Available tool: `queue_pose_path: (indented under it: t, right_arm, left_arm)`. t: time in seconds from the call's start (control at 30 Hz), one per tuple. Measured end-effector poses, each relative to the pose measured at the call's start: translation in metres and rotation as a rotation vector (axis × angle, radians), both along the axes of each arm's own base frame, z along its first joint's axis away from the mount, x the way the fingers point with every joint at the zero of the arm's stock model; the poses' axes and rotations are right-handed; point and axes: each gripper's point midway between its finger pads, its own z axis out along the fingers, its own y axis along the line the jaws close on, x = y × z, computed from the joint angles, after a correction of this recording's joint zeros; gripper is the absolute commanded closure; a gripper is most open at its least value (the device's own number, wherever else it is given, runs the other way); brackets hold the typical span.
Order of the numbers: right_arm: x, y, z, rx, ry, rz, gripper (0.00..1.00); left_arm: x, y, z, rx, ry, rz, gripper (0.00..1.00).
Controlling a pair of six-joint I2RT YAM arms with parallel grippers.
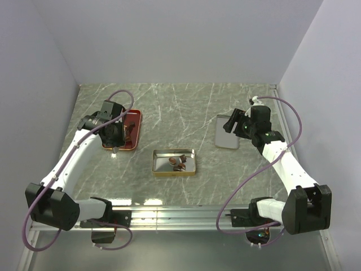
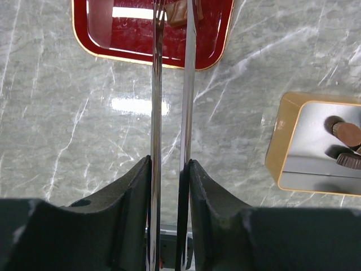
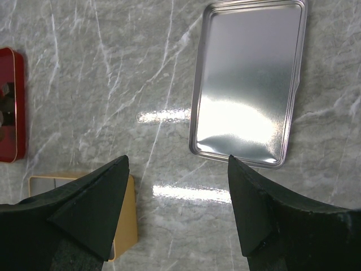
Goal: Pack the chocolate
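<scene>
Where the gold tin (image 1: 175, 173) sits, chocolate (image 1: 179, 163), small dark brown lumps.

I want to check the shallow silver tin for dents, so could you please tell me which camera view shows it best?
The right wrist view: the shallow silver tin lies close and unobstructed beyond the open right gripper. The top external view shows it small, partly covered by that gripper. The left wrist view misses it.
</scene>
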Motion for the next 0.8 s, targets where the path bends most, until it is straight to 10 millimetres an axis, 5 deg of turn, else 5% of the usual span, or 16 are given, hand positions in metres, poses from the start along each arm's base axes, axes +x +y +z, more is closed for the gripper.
queue_pose_path:
  t: [0.5,0.8]
  right_arm:
    - [0.000,0.001,-0.001,0.002,0.002,0.004,0.22]
    - [0.000,0.001,-0.001,0.002,0.002,0.004,0.22]
  left_arm:
    - [-0.006,-0.004,0.018,-0.036,-0.033,-0.013,0.64]
    - [-0.016,-0.024,0.032,-0.134,-0.065,-0.096,0.65]
